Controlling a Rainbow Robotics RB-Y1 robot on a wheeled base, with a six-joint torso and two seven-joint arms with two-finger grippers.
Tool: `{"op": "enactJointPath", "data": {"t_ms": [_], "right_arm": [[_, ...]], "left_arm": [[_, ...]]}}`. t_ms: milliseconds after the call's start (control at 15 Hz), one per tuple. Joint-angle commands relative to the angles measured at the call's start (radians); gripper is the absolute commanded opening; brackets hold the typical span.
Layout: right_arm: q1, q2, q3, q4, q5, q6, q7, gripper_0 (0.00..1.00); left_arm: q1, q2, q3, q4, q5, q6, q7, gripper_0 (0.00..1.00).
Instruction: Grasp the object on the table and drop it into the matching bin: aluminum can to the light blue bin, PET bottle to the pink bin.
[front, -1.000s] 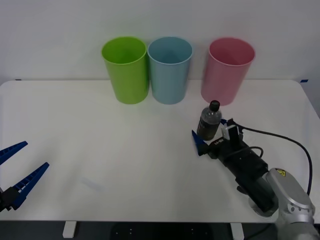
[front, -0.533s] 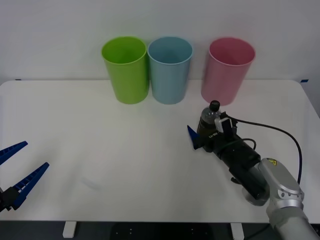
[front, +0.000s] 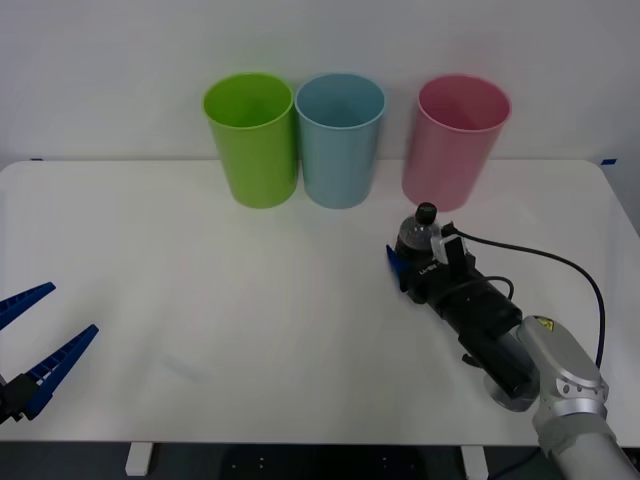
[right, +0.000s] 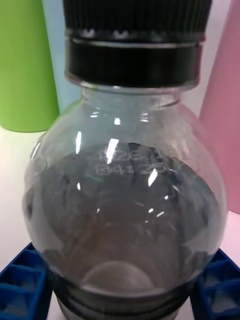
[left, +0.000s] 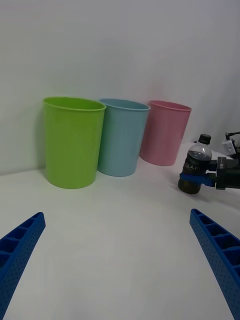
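The bottle (front: 418, 238) stood upright on the table (front: 200, 280), just in front of the pink bin (front: 456, 140) and a bit toward the blue bin (front: 340, 138) side. The right gripper (front: 412, 266) was right on it, low and coming in from the robot's side, with a blue finger showing on either flank of the bottle's lower body. In the right wrist view the bottle (right: 125, 200) sat square between the two fingers (right: 22, 280), black cap up top, dark liquid below the shoulder. The fingers were still closing in on the sides, so I'd call it not yet shut on the bottle. The base seemed to be on the table, not lifted.

The left gripper (front: 35, 345) sat parked at the near left corner, jaws spread wide, holding nothing. From its wrist view you could see the bottle (left: 196, 170) well off, with the green bin (left: 74, 141), blue and pink lined up at the back.

So my read: the grasp step was still under way. Next it would need a straight lift high enough to clear the pink rim — that bin is taller than the bottle — then a short carry forward and a release over the opening. A low grip on a round bottle could let it tip, so a steady lift matters.
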Motion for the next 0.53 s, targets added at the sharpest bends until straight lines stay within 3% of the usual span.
{"op": "enactJointPath", "data": {"t_ms": [67, 533], "right_arm": [[0.001, 0.000, 0.000, 0.000, -0.015, -0.002, 0.001, 0.00], [0.002, -0.022, 0.000, -0.045, -0.049, -0.004, -0.019, 0.00]], "left_arm": [[0.000, 0.000, 0.000, 0.000, 0.000, 0.000, 0.000, 1.00], [0.000, 0.000, 0.000, 0.000, 0.000, 0.000, 0.000, 1.00]]}}
